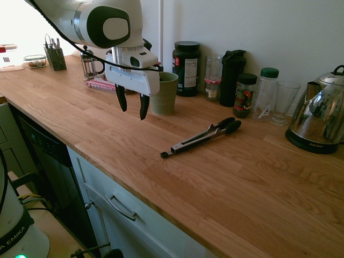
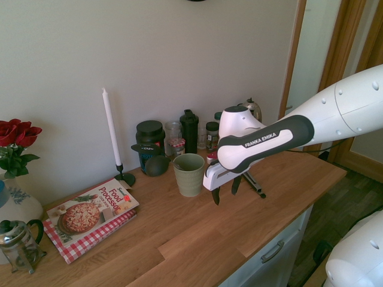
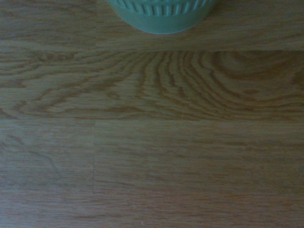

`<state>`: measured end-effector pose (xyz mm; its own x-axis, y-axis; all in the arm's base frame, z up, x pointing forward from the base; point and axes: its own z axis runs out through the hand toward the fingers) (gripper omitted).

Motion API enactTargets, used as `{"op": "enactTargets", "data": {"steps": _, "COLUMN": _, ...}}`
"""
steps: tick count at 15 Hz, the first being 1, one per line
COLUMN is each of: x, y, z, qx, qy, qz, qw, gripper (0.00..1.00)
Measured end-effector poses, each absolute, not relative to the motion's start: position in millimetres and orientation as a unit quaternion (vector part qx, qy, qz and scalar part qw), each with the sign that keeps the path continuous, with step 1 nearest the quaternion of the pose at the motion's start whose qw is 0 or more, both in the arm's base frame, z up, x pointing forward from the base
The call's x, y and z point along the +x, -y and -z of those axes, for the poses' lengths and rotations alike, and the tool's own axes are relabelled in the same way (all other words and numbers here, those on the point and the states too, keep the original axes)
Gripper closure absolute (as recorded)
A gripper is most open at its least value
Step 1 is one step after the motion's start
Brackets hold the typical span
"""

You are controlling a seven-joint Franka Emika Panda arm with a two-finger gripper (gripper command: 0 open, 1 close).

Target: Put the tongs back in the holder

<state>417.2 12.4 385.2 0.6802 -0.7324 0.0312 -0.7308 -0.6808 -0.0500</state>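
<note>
on the first exterior view, at the far left of the wooden table [image 1: 226, 177], a small dark caddy [image 1: 55, 58] with utensils is seen near the wall, with a glass french press [image 1: 89, 64] just to its right. further right the white arm is seen with its hand [image 1: 133, 106] pointing straight down, held above the table; its two dark fingers are spread apart and nothing is gripped between them. just behind and to the right of the hand, the pale green ribbed holder [image 1: 164, 93] stands upright and is seen empty. behind it, along the wall, a dark jar with a label [image 1: 186, 69], a clear glass jar [image 1: 213, 78], a black bottle [image 1: 232, 77], a spice jar [image 1: 245, 95], a green-capped bottle [image 1: 265, 91] and a drinking glass [image 1: 282, 102] are lined up. in front of these, well apart from the holder, the tongs [image 1: 202, 138] lie flat on the table, the black handles towards the jars and the tips towards the front edge. at the far right a shiny kettle [image 1: 319, 116] is placed. on the second exterior view a cookbook [image 2: 90, 215] is shown to the left of the holder, and a white candle [image 2: 111, 128] stands behind it. in the wrist view only the base of the holder and bare wood grain are shown.
</note>
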Motion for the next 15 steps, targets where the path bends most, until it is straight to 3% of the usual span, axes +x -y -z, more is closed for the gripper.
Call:
{"op": "enactTargets", "data": {"steps": 3, "x": 422, "y": -12, "z": -378, "qx": -0.917, "qy": -0.399, "qz": 0.017, "qw": 0.014, "gripper": 0.0}}
{"op": "enactTargets", "data": {"steps": 7, "x": 463, "y": 6, "z": -421, "qx": -0.902, "qy": -0.427, "qz": 0.05, "qw": 0.025, "gripper": 0.0}}
{"op": "enactTargets", "data": {"steps": 12, "x": 511, "y": 94, "z": -454, "qx": -0.869, "qy": -0.492, "qz": 0.05, "qw": 0.025, "gripper": 0.0}}
{"op": "enactTargets", "data": {"steps": 15, "x": 526, "y": 143, "z": -441, "qx": -0.866, "qy": -0.498, "qz": 0.039, "qw": 0.027, "gripper": 0.0}}
